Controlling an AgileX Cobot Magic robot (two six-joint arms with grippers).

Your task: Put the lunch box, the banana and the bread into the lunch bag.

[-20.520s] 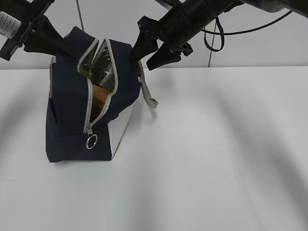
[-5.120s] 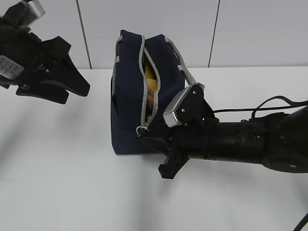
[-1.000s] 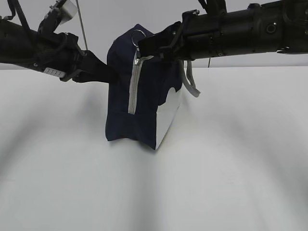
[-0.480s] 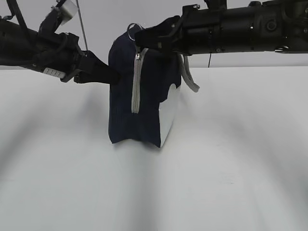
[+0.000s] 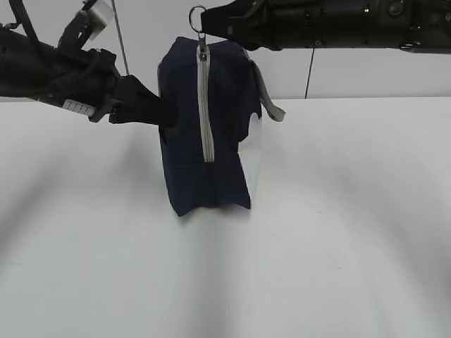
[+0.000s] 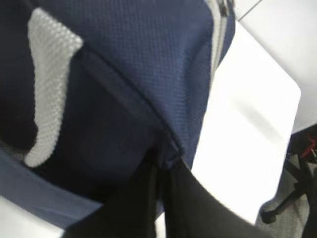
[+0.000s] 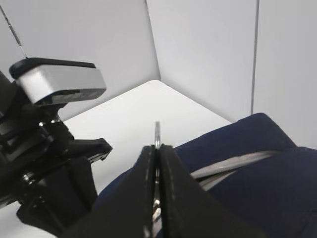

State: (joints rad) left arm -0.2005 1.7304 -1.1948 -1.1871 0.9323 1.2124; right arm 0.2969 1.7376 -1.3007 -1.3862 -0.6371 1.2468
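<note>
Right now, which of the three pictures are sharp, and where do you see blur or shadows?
Exterior view: sharp, with soft grey shadows across the white table and a dark one under the lunch bag. Left wrist view: the bag's fabric is in focus, but the left pincer is a dark blur. Right wrist view: the right pincer is blurred, the walls clear.

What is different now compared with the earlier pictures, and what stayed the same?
The right gripper pulled the ring pull from the bottom to the top, so the zipper now looks closed. The left gripper came in and pinched the lunch bag by its side. The bag stayed on the table.
</note>
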